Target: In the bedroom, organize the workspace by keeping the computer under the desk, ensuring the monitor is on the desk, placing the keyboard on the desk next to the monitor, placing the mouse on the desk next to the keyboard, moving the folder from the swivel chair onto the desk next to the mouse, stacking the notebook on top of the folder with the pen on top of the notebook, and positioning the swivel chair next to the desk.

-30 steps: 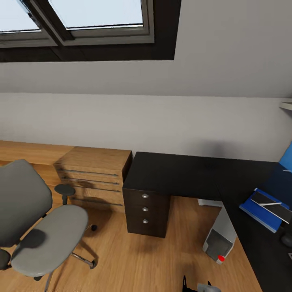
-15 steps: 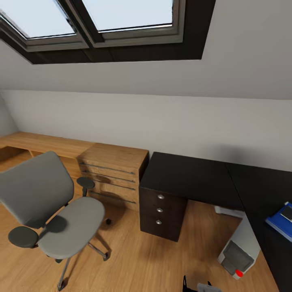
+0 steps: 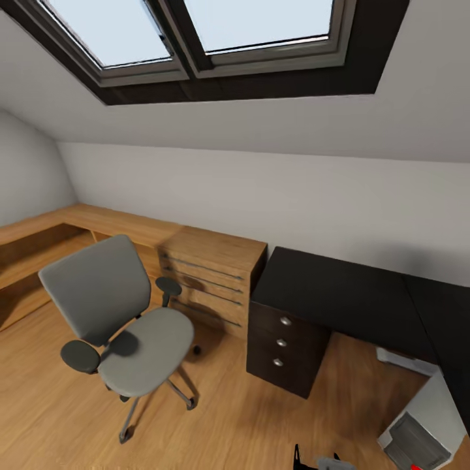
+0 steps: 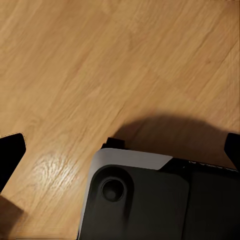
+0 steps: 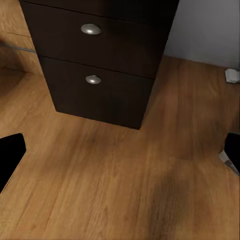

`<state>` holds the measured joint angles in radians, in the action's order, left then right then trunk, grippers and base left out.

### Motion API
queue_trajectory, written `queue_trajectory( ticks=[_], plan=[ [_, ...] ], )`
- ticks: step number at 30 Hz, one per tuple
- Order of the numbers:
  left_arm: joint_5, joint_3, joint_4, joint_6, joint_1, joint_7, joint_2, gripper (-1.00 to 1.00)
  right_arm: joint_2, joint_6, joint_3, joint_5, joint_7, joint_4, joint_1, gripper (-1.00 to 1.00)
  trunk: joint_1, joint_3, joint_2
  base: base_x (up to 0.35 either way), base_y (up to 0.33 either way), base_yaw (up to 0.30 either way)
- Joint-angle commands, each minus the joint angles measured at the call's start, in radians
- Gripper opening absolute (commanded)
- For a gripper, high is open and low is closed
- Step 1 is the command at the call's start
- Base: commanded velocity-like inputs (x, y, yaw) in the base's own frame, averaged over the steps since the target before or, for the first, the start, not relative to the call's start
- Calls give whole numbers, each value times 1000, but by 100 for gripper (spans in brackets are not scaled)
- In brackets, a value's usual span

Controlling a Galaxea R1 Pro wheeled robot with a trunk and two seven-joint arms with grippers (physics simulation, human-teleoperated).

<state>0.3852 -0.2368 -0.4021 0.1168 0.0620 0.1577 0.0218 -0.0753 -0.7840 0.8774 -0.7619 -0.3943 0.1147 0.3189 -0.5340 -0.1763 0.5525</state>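
Observation:
The grey swivel chair stands on the wood floor, left of the black desk and well apart from it. The desk's three-drawer unit faces me, and its knobbed drawer fronts are close in the right wrist view. The silver computer sits on the floor under the desk at the lower right. My left gripper hangs open over bare floor. My right gripper is open too, pointing at the floor before the drawers. Monitor, keyboard, mouse, folder, notebook and pen are out of view.
A light-wood chest with bar handles stands between chair and desk, joined to a low wooden bench along the wall. Skylights sit in the sloped ceiling above. The robot's own base is below the left gripper.
The camera has turned left. The whole picture slid right, so the blue folder stack on the desk left the frame and the chair came nearer the middle. Nothing itself moved.

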Motion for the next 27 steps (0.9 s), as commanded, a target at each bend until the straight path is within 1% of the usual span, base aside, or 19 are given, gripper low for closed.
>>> queue_trajectory(
  ticks=[1, 12, 27],
  plan=[
    [8, -9, 0, 3, 1, 6, 1, 100, -1, -1, 9, -2, -9, 0, 1, 100, 0, -2, 2, 0, 0, 300],
    [8, -9, 0, 4, 1, 6, 1, 100, -15, 0, 13, -2, -9, 0, 1, 100, 0, -2, 2, 0, 0, 300],
    [8, -9, 0, 4, 1, 6, 1, 100, -17, 2, 12, -3, -9, 0, 1, 100, 0, -2, 2, 0, 0, 300]
  ],
)
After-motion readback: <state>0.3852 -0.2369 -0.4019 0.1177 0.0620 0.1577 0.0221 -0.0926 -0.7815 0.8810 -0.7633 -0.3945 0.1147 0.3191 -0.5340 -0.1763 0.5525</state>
